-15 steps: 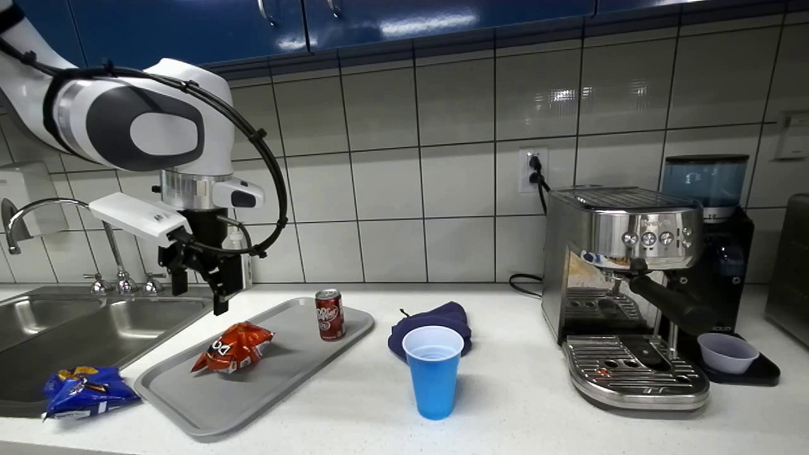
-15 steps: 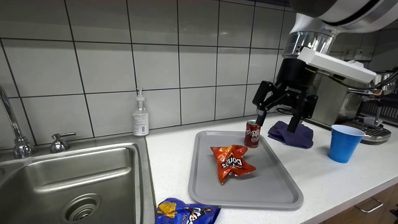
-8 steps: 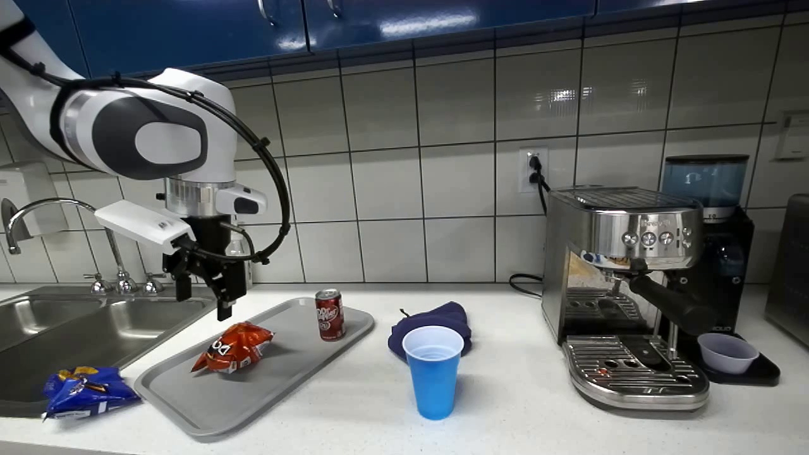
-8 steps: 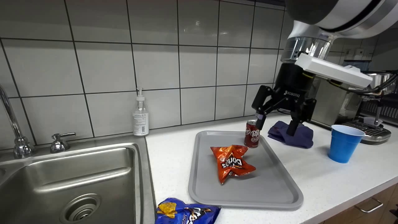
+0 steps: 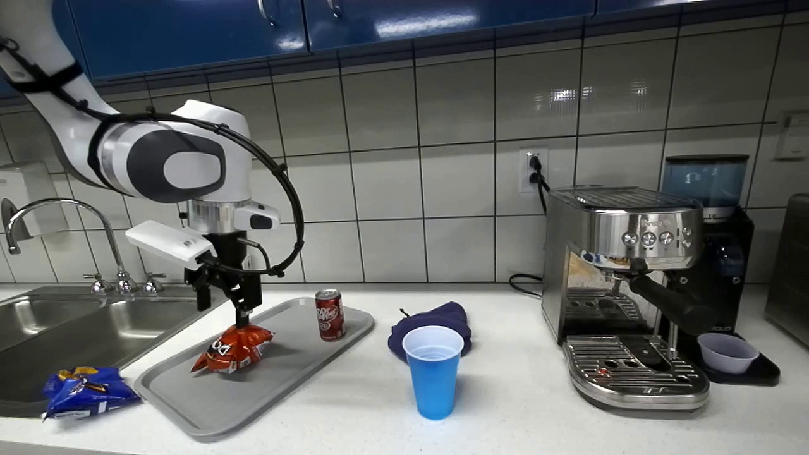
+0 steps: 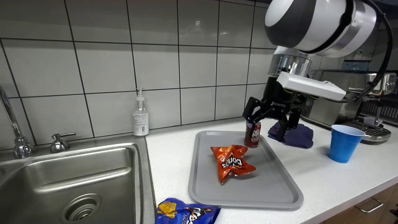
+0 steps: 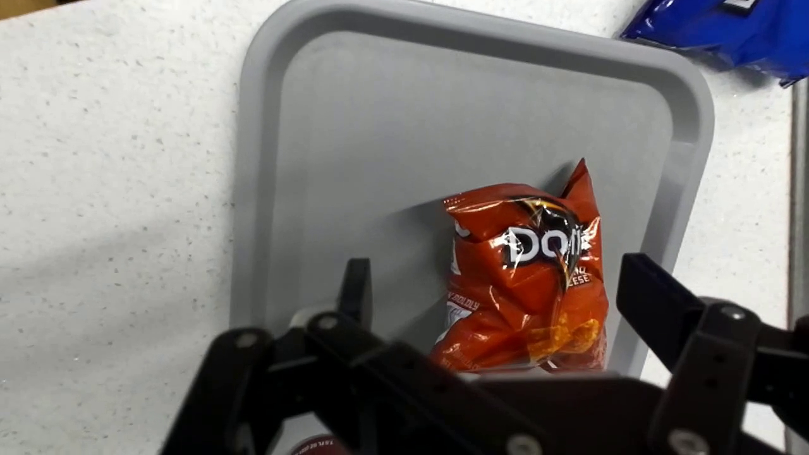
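Observation:
My gripper (image 7: pixel 500 281) stands open, and no object is between its fingers. In the wrist view the red Doritos bag (image 7: pixel 524 272) shows beyond the gap, nearer the right-hand finger. In both exterior views that bag (image 6: pixel 233 163) lies on the grey tray (image 5: pixel 278 373). In an exterior view the gripper (image 5: pixel 222 311) is above the bag, one fingertip overlapping its top edge; whether they touch I cannot tell. A dark red Dr Pepper can (image 5: pixel 329 314) is upright at the tray's far end. From another side the gripper (image 6: pixel 266 132) partly covers the can (image 6: pixel 253 137).
A blue chip bag (image 5: pixel 88 392) lies off the tray by the sink (image 6: pixel 77 165). A blue cup (image 5: pixel 434 379) and a purple cloth (image 5: pixel 436 322) are on the counter beyond the tray. An espresso machine (image 5: pixel 632 234) stands farther along; a pump bottle (image 6: pixel 141 118) is at the wall.
The arm and gripper have come down lower over the tray, shifting right in an exterior view and left as seen from the other side. The jaws have stayed open; the objects have not moved.

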